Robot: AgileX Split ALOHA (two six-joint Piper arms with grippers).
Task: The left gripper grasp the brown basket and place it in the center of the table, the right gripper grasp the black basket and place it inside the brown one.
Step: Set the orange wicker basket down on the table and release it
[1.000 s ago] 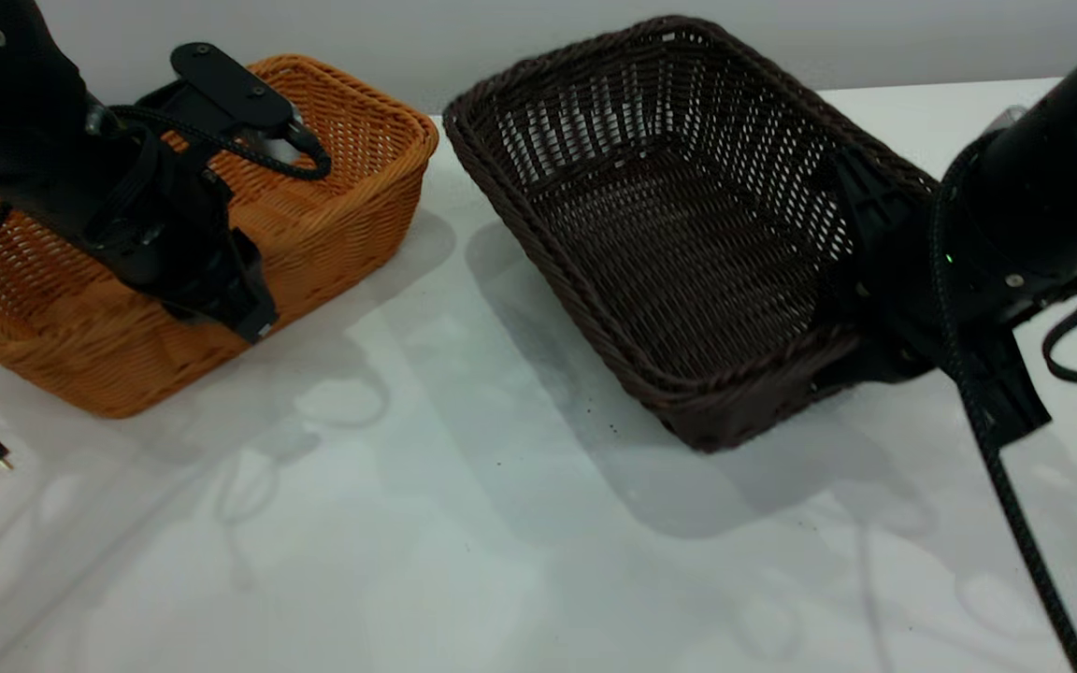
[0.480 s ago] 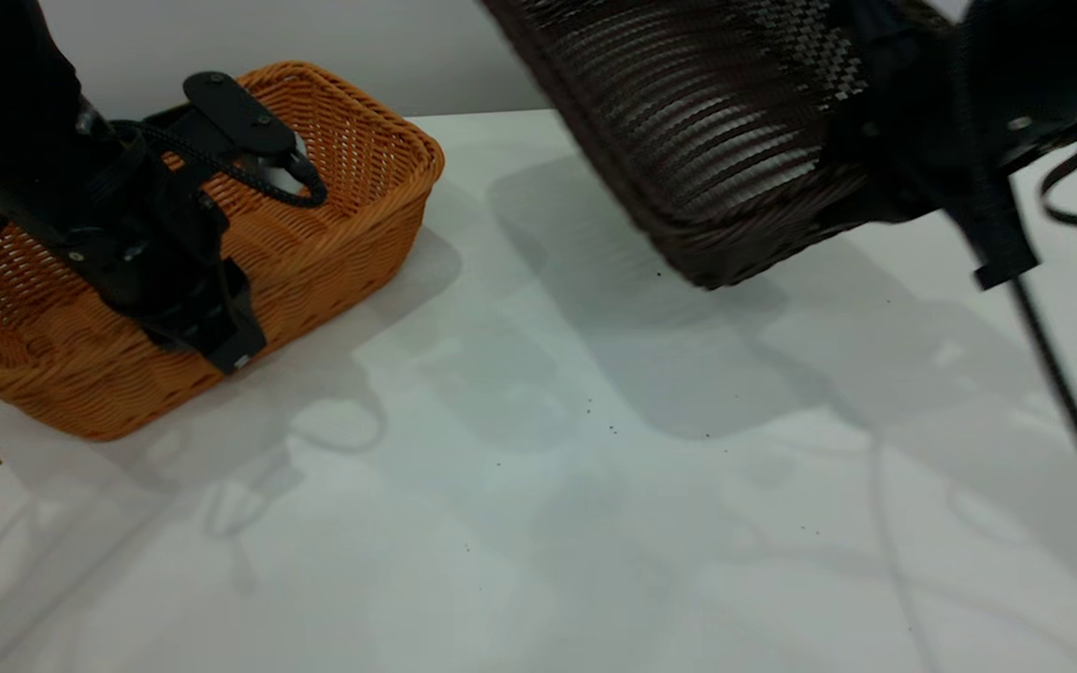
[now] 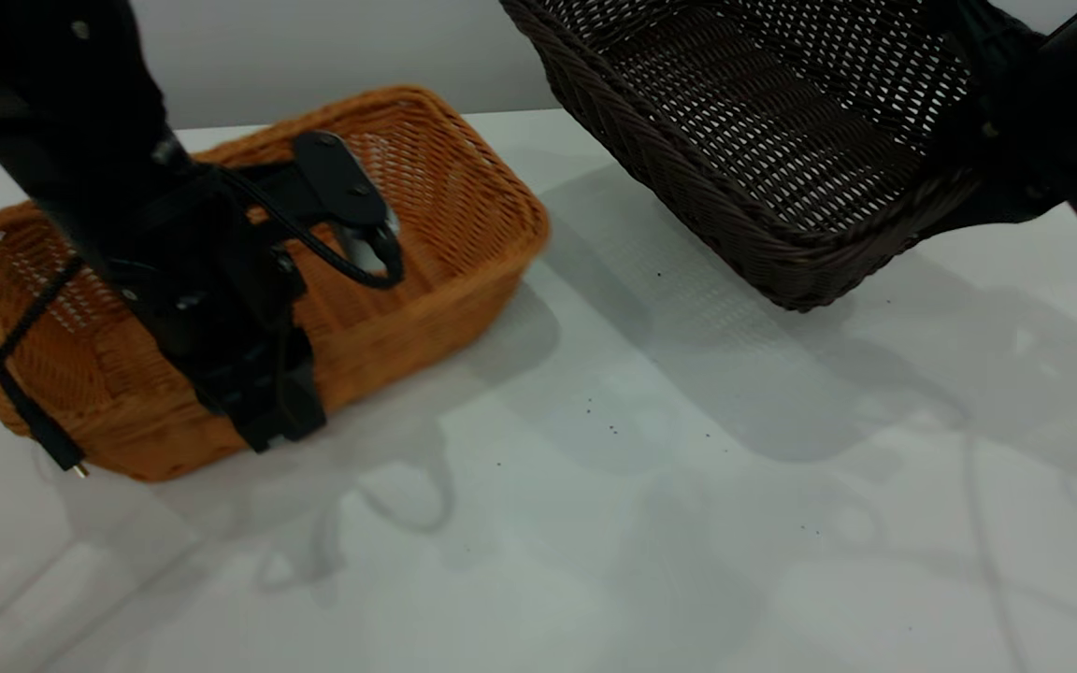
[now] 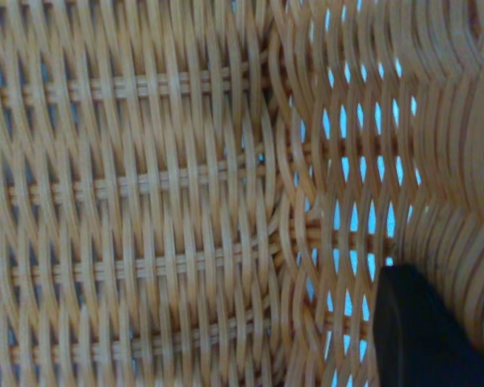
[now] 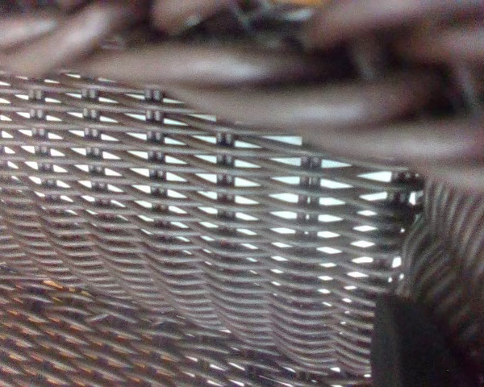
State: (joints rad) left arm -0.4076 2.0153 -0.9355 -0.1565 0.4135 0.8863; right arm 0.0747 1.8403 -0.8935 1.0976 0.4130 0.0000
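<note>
A plain pale grey wall (image 3: 361,47) stands behind the table (image 3: 538,579), meeting its far edge in a straight line; I see nothing hung or marked on it. A scatter of tiny dark specks (image 3: 611,428) lies on the white top around the middle, some of them close together, with one lone speck (image 3: 658,274) nearer the wall and another (image 3: 816,531) nearer the camera. I cannot tell what they are. Soft grey shadows (image 3: 782,402) spread across the surface by them.
</note>
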